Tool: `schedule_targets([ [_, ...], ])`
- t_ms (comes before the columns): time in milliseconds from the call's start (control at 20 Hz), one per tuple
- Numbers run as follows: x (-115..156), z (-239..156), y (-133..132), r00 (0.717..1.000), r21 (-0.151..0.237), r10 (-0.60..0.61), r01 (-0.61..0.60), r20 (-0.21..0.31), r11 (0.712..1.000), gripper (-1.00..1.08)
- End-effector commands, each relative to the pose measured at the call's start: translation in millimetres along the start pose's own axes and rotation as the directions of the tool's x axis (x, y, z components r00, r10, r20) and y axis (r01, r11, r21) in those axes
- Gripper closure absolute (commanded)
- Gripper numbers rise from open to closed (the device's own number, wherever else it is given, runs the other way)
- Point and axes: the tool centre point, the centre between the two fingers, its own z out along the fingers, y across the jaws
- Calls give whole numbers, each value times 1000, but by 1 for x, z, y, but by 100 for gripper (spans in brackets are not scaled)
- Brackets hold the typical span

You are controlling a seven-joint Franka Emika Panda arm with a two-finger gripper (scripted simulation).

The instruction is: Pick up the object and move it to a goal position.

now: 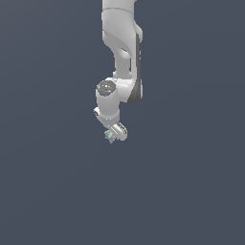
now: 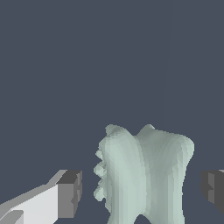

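Observation:
The object [image 2: 144,175] is a pale mint-green lumpy thing with small bumps along one side. In the wrist view it stands between my two dark finger pads [image 2: 70,192], with a small gap on each side, so neither pad touches it. My gripper [image 2: 142,192] is open around it. In the exterior view the white gripper [image 1: 115,135] points down from the arm, and the object [image 1: 110,137] shows as a tiny green speck at its tip, partly hidden by the hand. No goal marker shows in either view.
The white arm [image 1: 122,43] comes down from the top of the exterior view. Around it there is only a plain dark grey-blue ground with no other objects or edges in view.

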Motion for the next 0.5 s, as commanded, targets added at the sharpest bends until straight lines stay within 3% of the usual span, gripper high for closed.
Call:
schedule_targets([
  [0, 0, 9, 0, 1000, 1, 1, -1, -1, 1000, -92],
  [200, 1, 13, 0, 1000, 1, 1, -1, 0, 1000, -92],
  [250, 1, 13, 0, 1000, 1, 1, -1, 0, 1000, 108],
  [450, 1, 13, 0, 1000, 1, 1, -1, 0, 1000, 108],
])
